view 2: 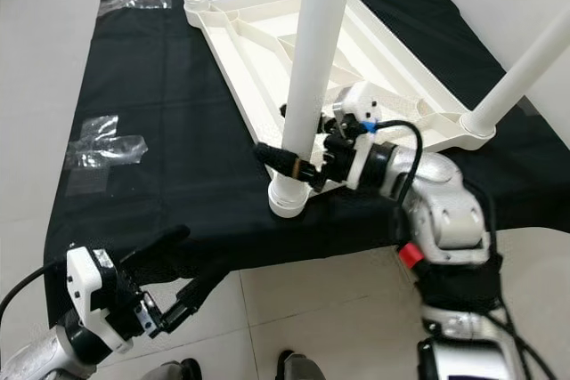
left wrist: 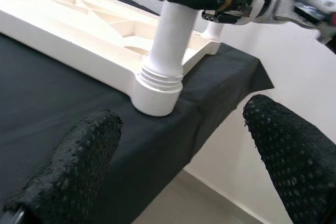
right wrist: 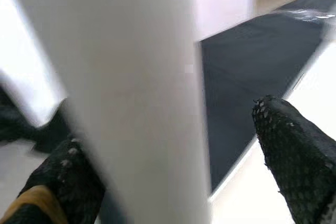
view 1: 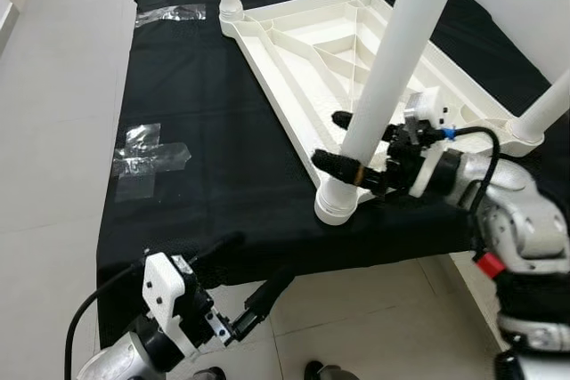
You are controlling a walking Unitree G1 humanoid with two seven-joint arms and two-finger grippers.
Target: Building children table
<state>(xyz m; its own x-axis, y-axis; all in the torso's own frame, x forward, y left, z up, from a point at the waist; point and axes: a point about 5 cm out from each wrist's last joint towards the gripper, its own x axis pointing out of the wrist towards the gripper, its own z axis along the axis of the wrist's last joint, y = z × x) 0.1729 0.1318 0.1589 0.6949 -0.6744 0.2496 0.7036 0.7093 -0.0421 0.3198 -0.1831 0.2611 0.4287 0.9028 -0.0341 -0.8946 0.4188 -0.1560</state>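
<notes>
Both eye views look forward and steeply down from the head onto the black-covered tabletop (view 1: pixel 205 166) and the upturned white children table (view 1: pixel 356 60), the right eye shifted slightly sideways. The left wrist view looks from low beside the tabletop's near edge, between its own fingers (left wrist: pixel 73 161), up toward the near leg (left wrist: pixel 168 51) in its socket. The right wrist view sits very close against that same leg (right wrist: pixel 131 87), which is blurred.
</notes>
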